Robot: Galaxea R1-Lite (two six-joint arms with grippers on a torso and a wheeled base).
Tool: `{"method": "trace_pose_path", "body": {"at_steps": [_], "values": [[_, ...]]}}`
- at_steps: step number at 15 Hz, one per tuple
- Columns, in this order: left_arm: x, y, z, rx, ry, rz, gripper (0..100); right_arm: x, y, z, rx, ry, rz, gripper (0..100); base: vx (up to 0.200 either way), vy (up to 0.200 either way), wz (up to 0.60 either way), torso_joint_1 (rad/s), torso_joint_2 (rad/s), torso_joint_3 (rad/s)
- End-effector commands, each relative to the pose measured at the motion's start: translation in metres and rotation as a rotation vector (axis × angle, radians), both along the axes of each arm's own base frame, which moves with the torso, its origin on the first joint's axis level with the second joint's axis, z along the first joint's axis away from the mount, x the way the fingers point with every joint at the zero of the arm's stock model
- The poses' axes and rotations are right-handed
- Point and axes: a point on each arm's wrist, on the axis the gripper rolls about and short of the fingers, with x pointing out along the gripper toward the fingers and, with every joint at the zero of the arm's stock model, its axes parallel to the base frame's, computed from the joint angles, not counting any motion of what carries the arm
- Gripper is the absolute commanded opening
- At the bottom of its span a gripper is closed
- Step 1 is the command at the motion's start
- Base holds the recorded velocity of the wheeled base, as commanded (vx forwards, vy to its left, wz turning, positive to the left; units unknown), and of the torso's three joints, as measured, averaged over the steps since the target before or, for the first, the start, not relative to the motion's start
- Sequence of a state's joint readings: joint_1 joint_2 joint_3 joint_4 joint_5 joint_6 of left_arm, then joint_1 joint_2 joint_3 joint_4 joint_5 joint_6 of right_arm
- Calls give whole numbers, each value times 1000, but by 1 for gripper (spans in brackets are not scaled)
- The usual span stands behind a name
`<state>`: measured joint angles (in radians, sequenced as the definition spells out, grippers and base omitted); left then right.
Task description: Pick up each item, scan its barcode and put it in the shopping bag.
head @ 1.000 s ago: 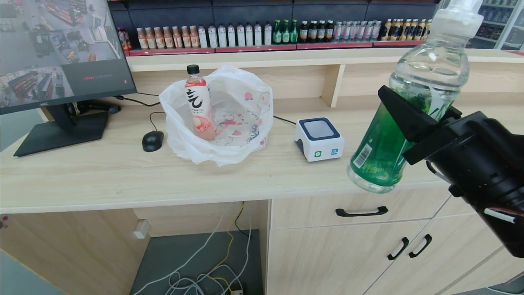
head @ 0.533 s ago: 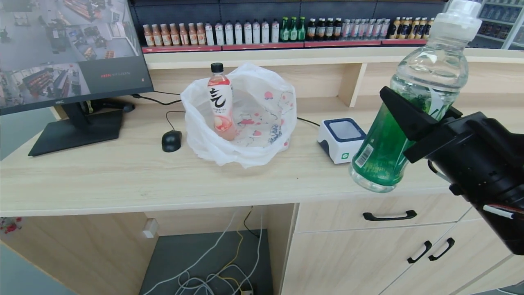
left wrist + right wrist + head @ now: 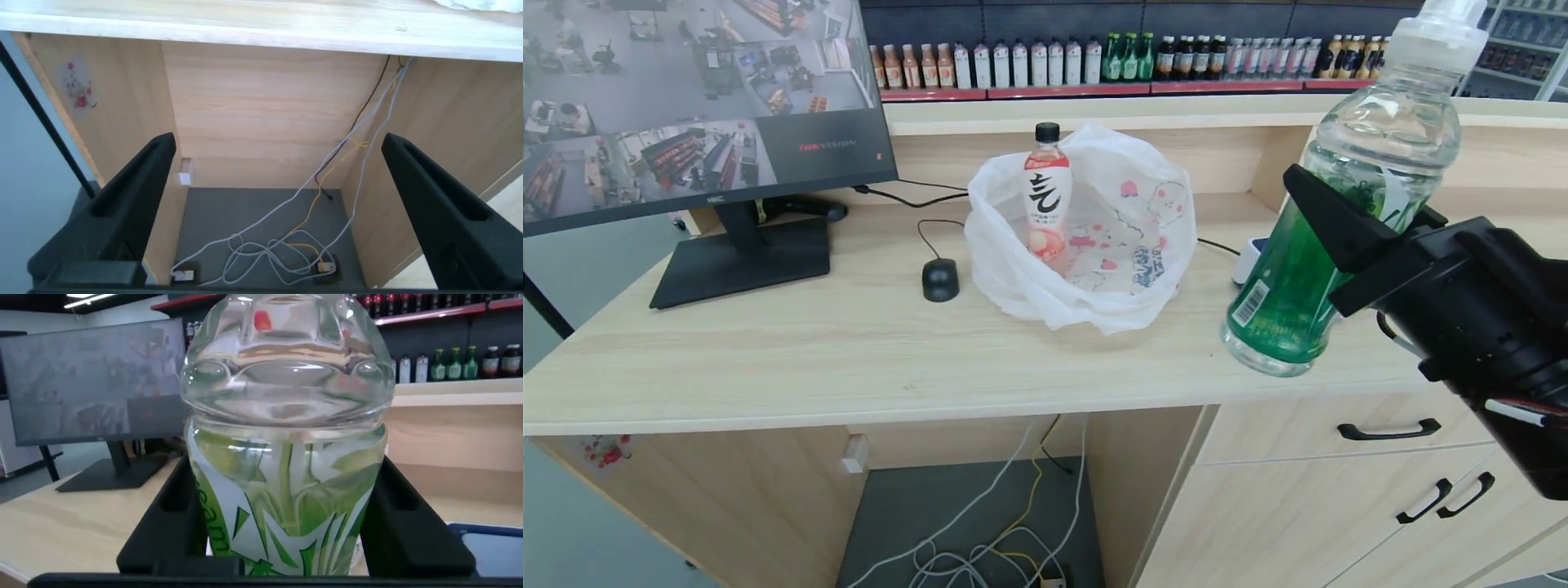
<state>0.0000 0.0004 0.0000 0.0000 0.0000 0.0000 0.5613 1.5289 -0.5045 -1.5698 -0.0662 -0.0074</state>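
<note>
My right gripper (image 3: pixel 1364 237) is shut on a clear bottle with a green label (image 3: pixel 1331 220), held up at the right, tilted, barcode facing left. The green-label bottle (image 3: pixel 286 482) sits between the black fingers (image 3: pixel 167 523) in the right wrist view. A white shopping bag (image 3: pixel 1094 269) stands open on the counter, with a pink peach drink bottle (image 3: pixel 1045 200) upright inside it. The white barcode scanner (image 3: pixel 1248 260) peeks out behind the held bottle. My left gripper (image 3: pixel 278 212) hangs open below the counter edge, holding nothing.
A monitor (image 3: pixel 686 98) on a black stand and a black mouse (image 3: pixel 939 279) sit left of the bag on the wooden counter (image 3: pixel 809 351). A raised shelf runs behind. Drawers (image 3: pixel 1388 429) lie below right; cables (image 3: pixel 286 245) hang in the open bay under the counter.
The head camera has swung left, so counter, bag and scanner shift right in the picture; the scanner is now mostly hidden behind the held bottle. The bottle stays gripped.
</note>
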Motion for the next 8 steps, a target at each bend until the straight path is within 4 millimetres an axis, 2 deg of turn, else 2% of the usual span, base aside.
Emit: {"method": "trace_pose_path", "body": {"at_steps": [1, 3, 8], "values": [[0, 0, 0, 3, 0, 0, 100, 17, 4, 3, 4, -9, -22, 0, 0, 0, 0, 0, 0, 0], [0, 0, 0, 3, 0, 0, 100, 35, 8, 11, 15, -43, -44, 0, 0, 0, 0, 0, 0, 0], [0, 0, 0, 3, 0, 0, 100, 81, 32, 8, -13, -81, -48, 0, 0, 0, 0, 0, 0, 0]]}}
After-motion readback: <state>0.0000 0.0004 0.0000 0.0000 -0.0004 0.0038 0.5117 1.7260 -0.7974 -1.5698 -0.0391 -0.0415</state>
